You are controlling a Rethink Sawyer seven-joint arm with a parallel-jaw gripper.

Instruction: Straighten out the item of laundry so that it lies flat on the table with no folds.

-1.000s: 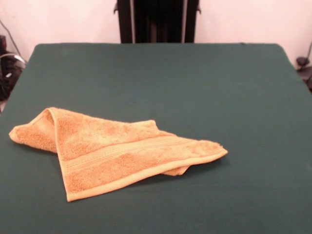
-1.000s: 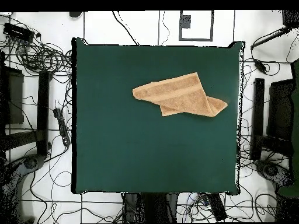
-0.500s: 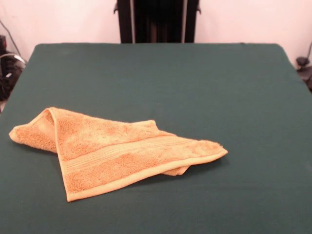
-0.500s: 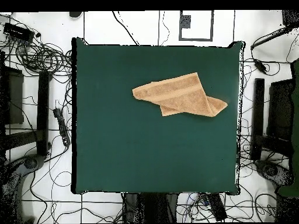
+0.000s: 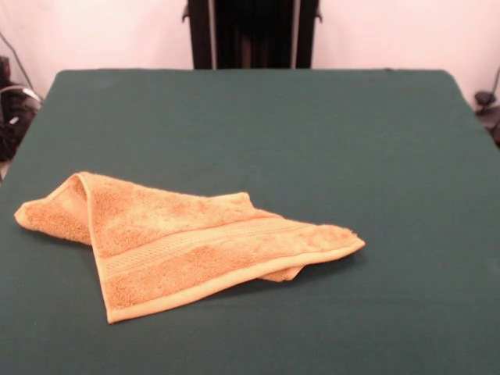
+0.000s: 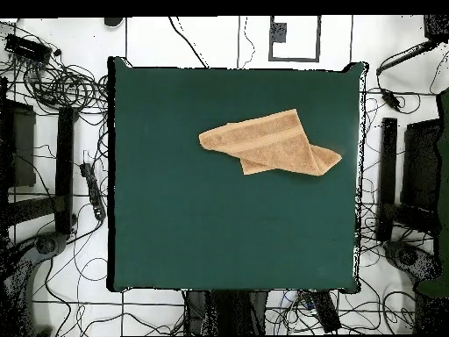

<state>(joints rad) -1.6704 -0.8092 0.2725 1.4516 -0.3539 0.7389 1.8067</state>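
— One towel [image 5: 183, 242] is all we have on the table [image 5: 328, 141], golden-orange against the dark green cloth. Where do we place it?

— From the front camera, it sits toward eight o'clock of the table's middle. Looking straight down, the same towel [image 6: 270, 147] lies toward one o'clock of the table [image 6: 219, 228], nearer the middle than the corner.

— Flat?

— No. We see it folded over itself into a rough triangle, with the woven band [image 5: 187, 241] running across the top layer and a hemmed edge along the near side. One rounded lump sticks out at nine o'clock, and a pointed corner reaches toward three.

— And the tool: spread or pressed together?

— We cannot say; neither camera shows it.
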